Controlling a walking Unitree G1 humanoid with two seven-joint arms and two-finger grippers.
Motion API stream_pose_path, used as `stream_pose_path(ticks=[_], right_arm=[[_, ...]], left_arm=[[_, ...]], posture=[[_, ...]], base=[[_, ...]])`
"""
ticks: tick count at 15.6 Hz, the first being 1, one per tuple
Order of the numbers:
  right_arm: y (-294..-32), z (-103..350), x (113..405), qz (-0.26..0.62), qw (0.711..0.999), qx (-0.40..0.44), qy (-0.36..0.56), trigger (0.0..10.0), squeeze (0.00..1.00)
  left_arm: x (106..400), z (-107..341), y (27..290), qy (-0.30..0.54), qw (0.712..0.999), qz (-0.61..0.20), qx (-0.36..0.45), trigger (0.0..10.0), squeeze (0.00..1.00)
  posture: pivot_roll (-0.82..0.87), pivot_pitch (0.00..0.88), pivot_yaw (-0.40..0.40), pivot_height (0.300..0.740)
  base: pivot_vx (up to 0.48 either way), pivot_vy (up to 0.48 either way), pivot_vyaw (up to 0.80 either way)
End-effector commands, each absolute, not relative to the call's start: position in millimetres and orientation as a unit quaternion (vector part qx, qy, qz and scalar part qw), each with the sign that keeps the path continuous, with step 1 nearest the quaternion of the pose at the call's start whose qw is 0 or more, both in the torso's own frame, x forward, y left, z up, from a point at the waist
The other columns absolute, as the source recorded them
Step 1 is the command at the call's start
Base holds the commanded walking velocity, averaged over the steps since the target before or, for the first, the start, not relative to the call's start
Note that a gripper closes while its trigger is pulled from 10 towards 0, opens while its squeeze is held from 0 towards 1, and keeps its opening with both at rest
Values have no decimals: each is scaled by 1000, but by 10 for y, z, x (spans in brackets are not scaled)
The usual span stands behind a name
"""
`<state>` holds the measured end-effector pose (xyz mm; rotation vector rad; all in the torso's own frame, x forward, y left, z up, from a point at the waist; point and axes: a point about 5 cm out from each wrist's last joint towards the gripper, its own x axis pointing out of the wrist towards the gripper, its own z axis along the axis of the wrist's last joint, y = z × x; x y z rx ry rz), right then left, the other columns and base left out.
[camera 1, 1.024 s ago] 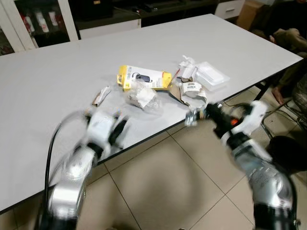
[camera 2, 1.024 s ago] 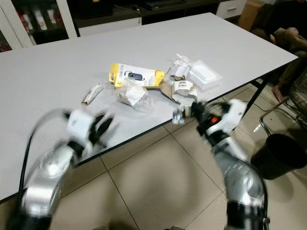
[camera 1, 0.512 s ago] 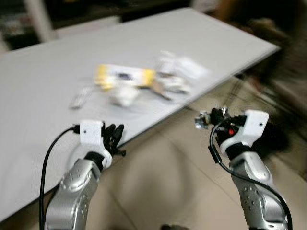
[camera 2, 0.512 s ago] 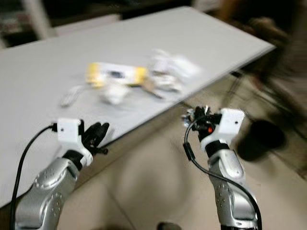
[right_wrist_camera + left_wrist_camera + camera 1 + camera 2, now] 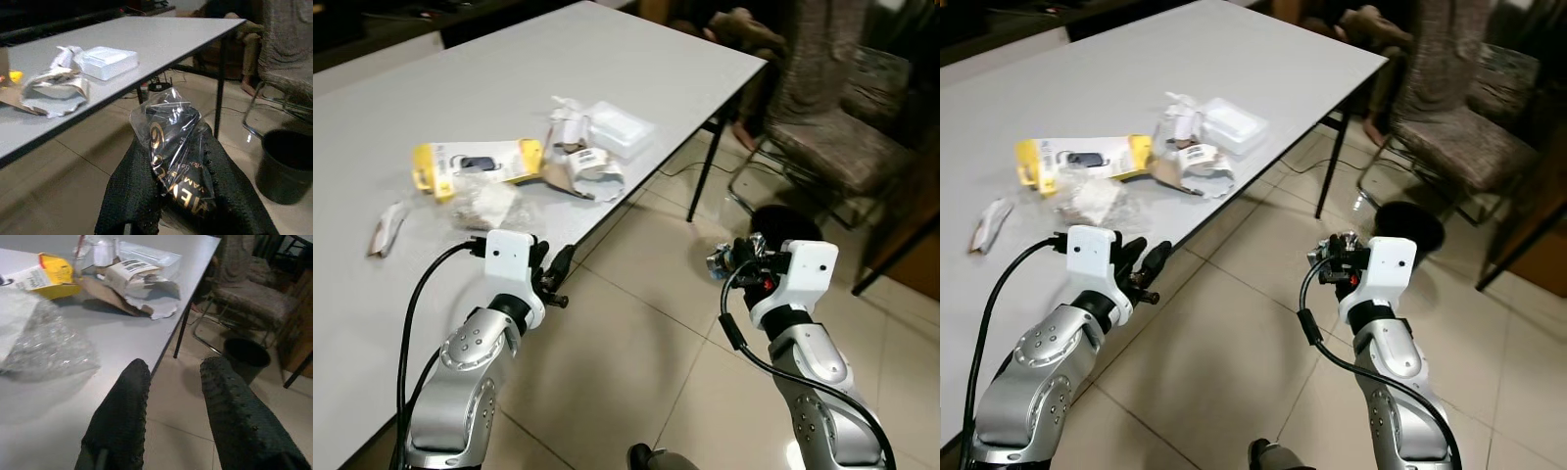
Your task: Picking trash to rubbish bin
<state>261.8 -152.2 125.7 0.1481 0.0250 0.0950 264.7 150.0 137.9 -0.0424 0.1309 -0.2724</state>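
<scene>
Right gripper (image 5: 168,196) carries a crumpled plastic wrapper (image 5: 172,147), jaws clamped on it, held over the tiled floor (image 5: 636,333) off the worktop (image 5: 460,88) edge. The black rubbish bin (image 5: 785,227) stands on the floor at about 1 o'clock from that gripper in the head view, near but not under it, so the wrapper is not yet dropped.

Left gripper (image 5: 173,396) is empty, jaws apart, hovering at the worktop's near edge.

Still on the worktop (most of the job is left, I judge):
- yellow card package (image 5: 475,163), at 11 o'clock from the left gripper
- clear bubble-wrap bag (image 5: 481,204) touching it on the near side
- torn paper envelope with label (image 5: 589,168), by the worktop edge
- clear plastic box (image 5: 619,128) at 1 o'clock from the envelope, white crumpled scrap (image 5: 570,119) beside it
- small brown-and-white wrapper (image 5: 385,227), apart from the rest at 9 o'clock

Progress: one piece in transit, none visibly binned (bin interior too dark to tell). Next likely needs moving the right gripper over the bin mouth before release.
</scene>
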Motion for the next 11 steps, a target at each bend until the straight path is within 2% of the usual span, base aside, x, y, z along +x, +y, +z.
stream_pose_path(ticks=[1,4,5,6,7,9,11], right_arm=[[-1551,1245,2612,39,997,66,11,10000,0],[-1580,1176,2575,34,997,60,23,10000,0],[-1588,1134,2566,30,997,57,29,10000,0],[-1594,1114,2562,28,998,55,32,10000,0],[-1628,1045,2541,19,998,49,43,10000,0],[-1668,981,2509,6,997,48,53,10000,0],[-1684,968,2500,1,998,40,52,10000,0]], left_arm=[[2632,1424,1443,55,986,-154,-32,10000,1000],[2536,1344,1418,60,981,-180,-27,10000,1000],[2528,1293,1421,72,982,-173,-10,10000,761],[2528,1283,1423,72,983,-171,-2,10000,761],[2528,1309,1423,49,984,-172,9,10000,0],[2523,1328,1428,26,985,-171,24,10000,0],[2506,1284,1442,39,984,-171,29,10000,0]], posture=[[-39,55,-28,740],[-43,46,-36,740],[-46,42,-39,740],[-45,42,-40,740],[-40,39,-46,740],[-42,35,-47,740],[-44,33,-45,740]], base=[[0,0,-800],[0,0,-800],[0,0,-800],[0,0,-800],[0,0,-800],[0,0,-800],[0,0,-800]])
